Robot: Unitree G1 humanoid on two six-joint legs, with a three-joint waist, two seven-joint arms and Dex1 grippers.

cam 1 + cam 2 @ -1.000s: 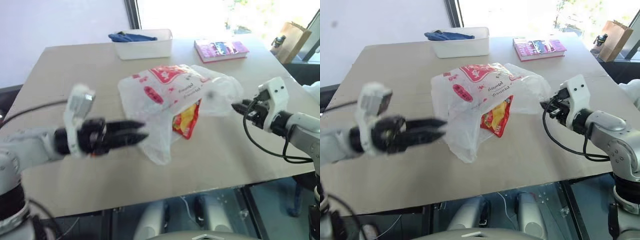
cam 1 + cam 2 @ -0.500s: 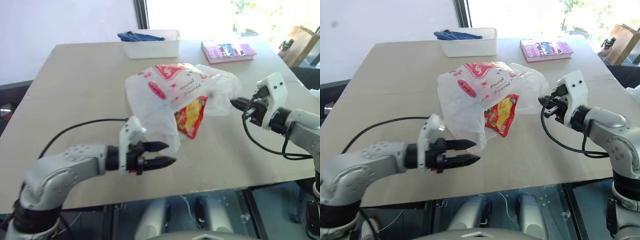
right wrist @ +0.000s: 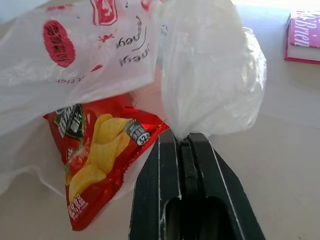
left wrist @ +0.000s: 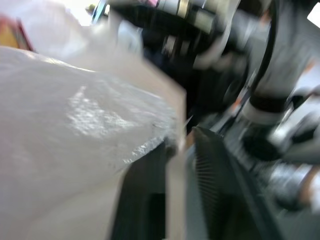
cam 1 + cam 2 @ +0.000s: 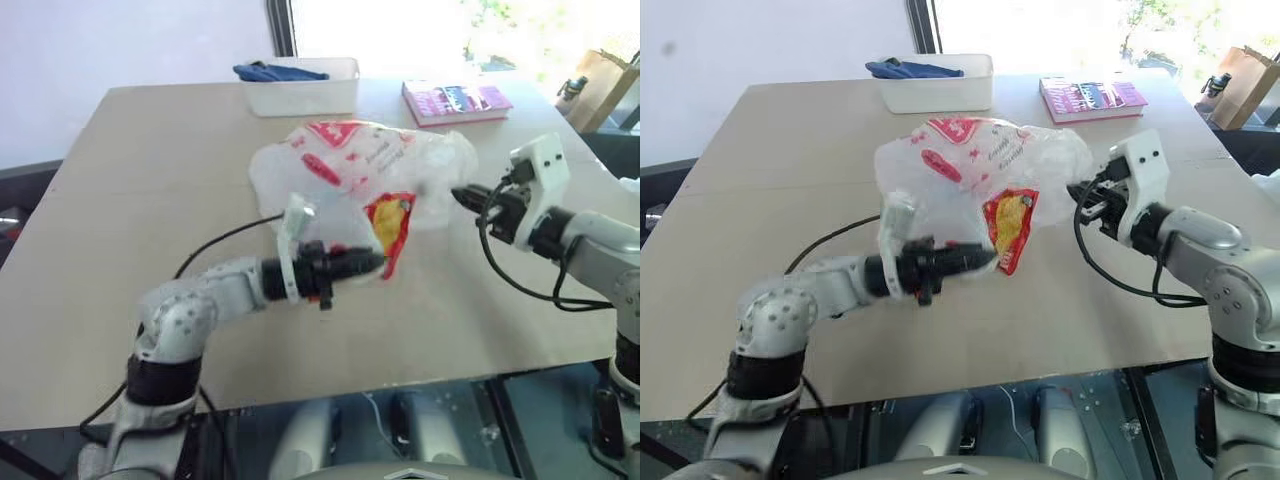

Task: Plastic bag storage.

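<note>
Seen along the right hand point(image 3: 184, 142), its two black fingers point(image 3: 160, 185) press flat together on a gathered fold of the plastic bag point(image 3: 210, 75). The thin, translucent white film balloons out from the pinch, and a second lobe with red printed marks and a red oval label spreads to one side. Under that lobe a red chip packet point(image 3: 100, 165) with yellow crisps pictured on it lies tilted. The pale surface point(image 3: 280, 165) lies beneath, and a pink book point(image 3: 304, 35) rests at its far edge.
</note>
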